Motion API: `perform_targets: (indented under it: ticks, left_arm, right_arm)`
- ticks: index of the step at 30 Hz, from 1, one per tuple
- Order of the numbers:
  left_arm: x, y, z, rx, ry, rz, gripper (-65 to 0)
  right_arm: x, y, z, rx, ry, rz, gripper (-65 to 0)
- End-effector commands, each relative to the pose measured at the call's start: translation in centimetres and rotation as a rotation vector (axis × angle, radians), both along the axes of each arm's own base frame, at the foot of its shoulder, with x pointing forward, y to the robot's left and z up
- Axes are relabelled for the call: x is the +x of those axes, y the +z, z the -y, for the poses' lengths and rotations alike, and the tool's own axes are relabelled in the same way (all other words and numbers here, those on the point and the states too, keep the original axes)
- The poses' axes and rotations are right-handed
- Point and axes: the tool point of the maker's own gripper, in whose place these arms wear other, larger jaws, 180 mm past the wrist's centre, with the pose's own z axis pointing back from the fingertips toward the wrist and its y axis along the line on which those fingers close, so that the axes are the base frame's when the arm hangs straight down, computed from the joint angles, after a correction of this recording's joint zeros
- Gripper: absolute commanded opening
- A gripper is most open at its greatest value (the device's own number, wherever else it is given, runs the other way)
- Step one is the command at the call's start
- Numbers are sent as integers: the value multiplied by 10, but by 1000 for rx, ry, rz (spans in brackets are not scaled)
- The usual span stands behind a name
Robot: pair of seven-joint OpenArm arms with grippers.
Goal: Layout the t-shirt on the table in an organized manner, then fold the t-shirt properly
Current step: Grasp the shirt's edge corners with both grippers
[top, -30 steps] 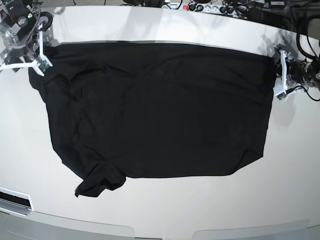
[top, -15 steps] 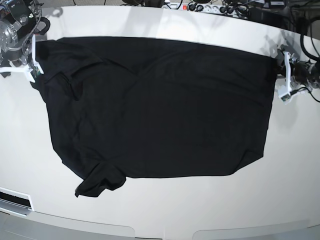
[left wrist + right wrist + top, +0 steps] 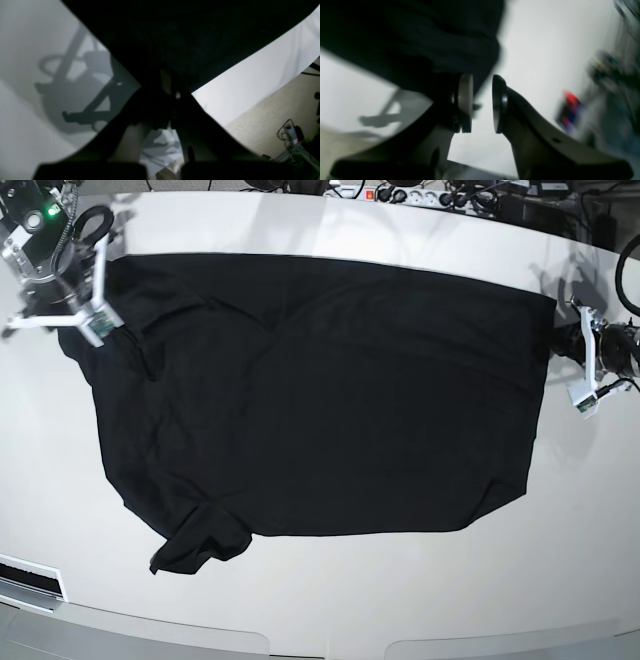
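Note:
The black t-shirt (image 3: 320, 390) lies spread wide on the white table (image 3: 330, 610), with one sleeve (image 3: 200, 545) bunched at the near left. At the shirt's right edge my left gripper (image 3: 575, 355) is shut on the fabric. The left wrist view shows that cloth (image 3: 187, 37) stretched taut out of the left gripper (image 3: 172, 92). My right gripper (image 3: 92, 322) hovers at the shirt's far left corner. Its pads (image 3: 466, 100) stand apart in the right wrist view, with white table showing through the right gripper (image 3: 482, 100). The dark cloth (image 3: 420, 37) lies beyond them.
A power strip and cables (image 3: 420, 195) run along the table's far edge. A white slotted fitting (image 3: 30, 580) sits at the near left corner. Beige floor with cabling (image 3: 290, 135) lies past the table's curved edge.
The left gripper has drawn the shirt's right edge further right, and the shirt's far edge has shifted back. The right gripper swung left, then back over the shirt's corner, with its jaws narrowing.

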Motion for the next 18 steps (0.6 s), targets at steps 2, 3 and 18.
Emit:
perform_targets:
  ticks: [2, 3, 18]
  left_arm:
    - [11, 15, -2, 4, -15, 43, -650]
    - [11, 15, -2, 5, -18, 41, -650]
    - [14, 6, 56, -205, 39, 29, -650]
  right_arm:
    - [-6, 3, -24, 88, 102, -52, -501]
    - [-12, 0, -36, 139, 151, -92, -501]
    - [24, 18, -36, 182, 48, 136, -650]
